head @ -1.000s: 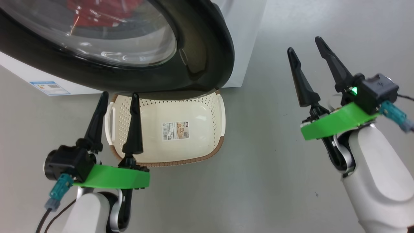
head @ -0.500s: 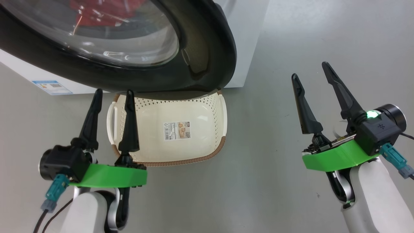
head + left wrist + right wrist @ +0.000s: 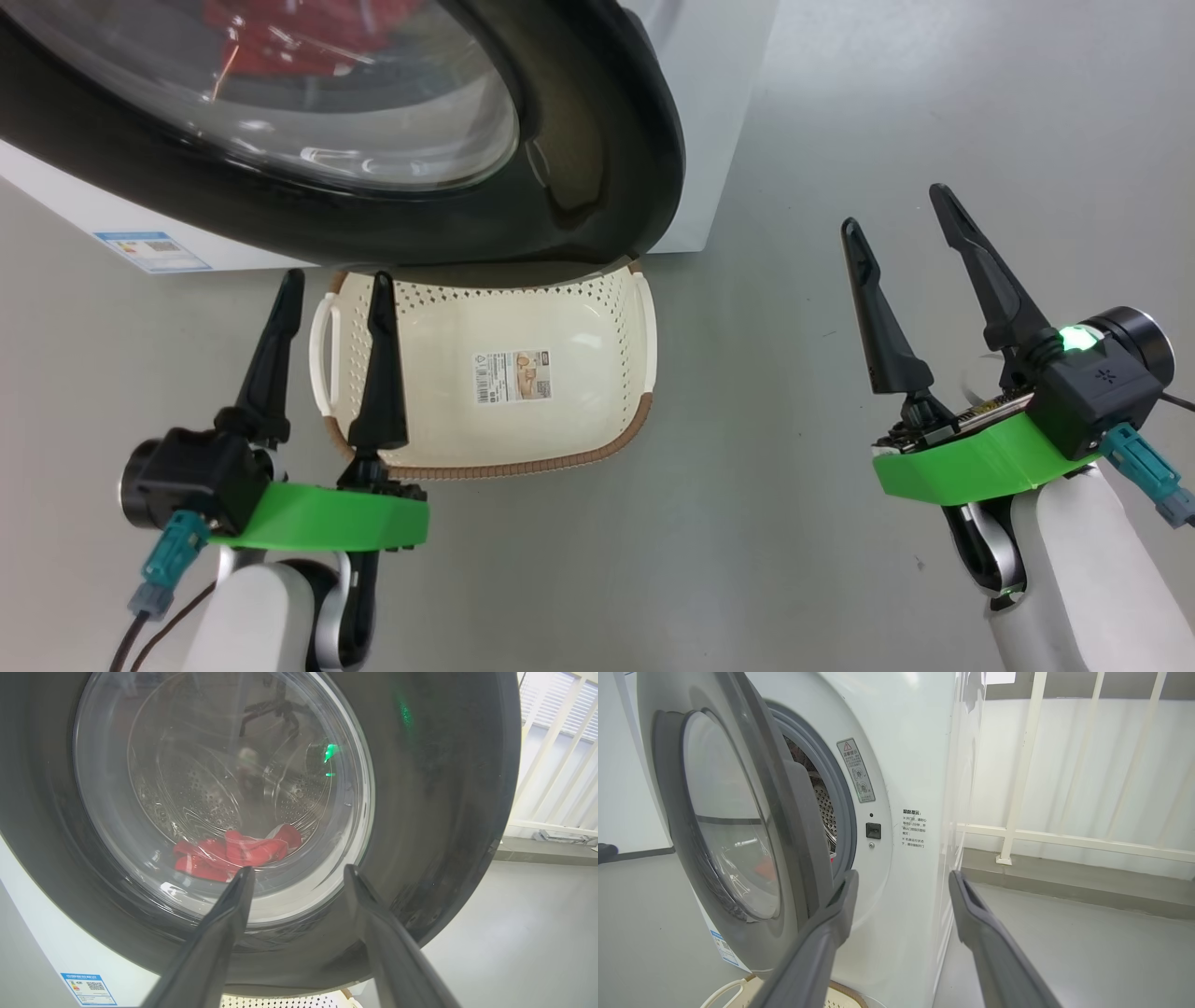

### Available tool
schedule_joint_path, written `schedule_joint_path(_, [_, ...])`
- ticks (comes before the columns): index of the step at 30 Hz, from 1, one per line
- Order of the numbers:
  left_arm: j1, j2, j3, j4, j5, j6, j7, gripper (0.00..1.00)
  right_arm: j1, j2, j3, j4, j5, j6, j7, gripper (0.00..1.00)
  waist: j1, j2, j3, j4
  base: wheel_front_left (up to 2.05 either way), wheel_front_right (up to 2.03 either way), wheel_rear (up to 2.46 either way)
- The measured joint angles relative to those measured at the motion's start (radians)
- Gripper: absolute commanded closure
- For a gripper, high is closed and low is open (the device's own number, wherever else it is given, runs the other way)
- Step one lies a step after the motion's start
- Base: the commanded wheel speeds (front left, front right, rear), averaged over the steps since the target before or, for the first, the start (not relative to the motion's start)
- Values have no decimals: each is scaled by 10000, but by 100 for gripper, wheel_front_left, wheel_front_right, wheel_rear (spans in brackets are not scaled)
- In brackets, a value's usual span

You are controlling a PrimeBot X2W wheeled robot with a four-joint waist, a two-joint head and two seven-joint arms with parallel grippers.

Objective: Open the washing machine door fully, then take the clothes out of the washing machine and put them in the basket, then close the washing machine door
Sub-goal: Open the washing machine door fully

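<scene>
Door: round washing machine door (image 3: 597,168), glossy black rim, clear glass, ajar, overhanging the cream perforated plastic basket (image 3: 560,308).
Free edge: up and left of the right gripper (image 3: 892,207), the nearer arm.
Jaws: right gripper and left gripper (image 3: 338,276) both spread, empty.

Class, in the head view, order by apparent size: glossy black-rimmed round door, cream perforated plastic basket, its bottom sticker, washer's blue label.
1. Black-rimmed round door, cropped yet largest.
2. Cream perforated basket.
3. Basket sticker and blue label: alike, unranked.
</scene>
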Motion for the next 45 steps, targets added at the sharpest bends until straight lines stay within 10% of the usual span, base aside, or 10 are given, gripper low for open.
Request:
schedule_joint_path(4, [0,-8,12,13,0,0,0,0,0,4,-15,2,136,0,0,0,0,0,-10,24,0,0,0])
schedule_joint_path(8, [1,-12,-10,65,0,-88,0,0,-5,4,88,42,407,0,-2,100,0,0,-57,40,0,0,0])
schedule_joint_path(23, [-4,-25,-305,117,-2,-90,0,0,-2089,-13,1110,1810,6855,0,244,100,0,0,-10,188,0,0,0])
schedule_joint_path(30, [-15,-27,-382,117,-21,-88,0,0,-3452,-86,1298,2393,10558,-2,1833,100,0,0,213,411,0,0,0])
schedule_joint_path(45, [-302,-33,-378,-111,2,-88,0,0,-5569,-527,1540,3216,14763,-4,5637,100,0,0,953,589,0,0,0])
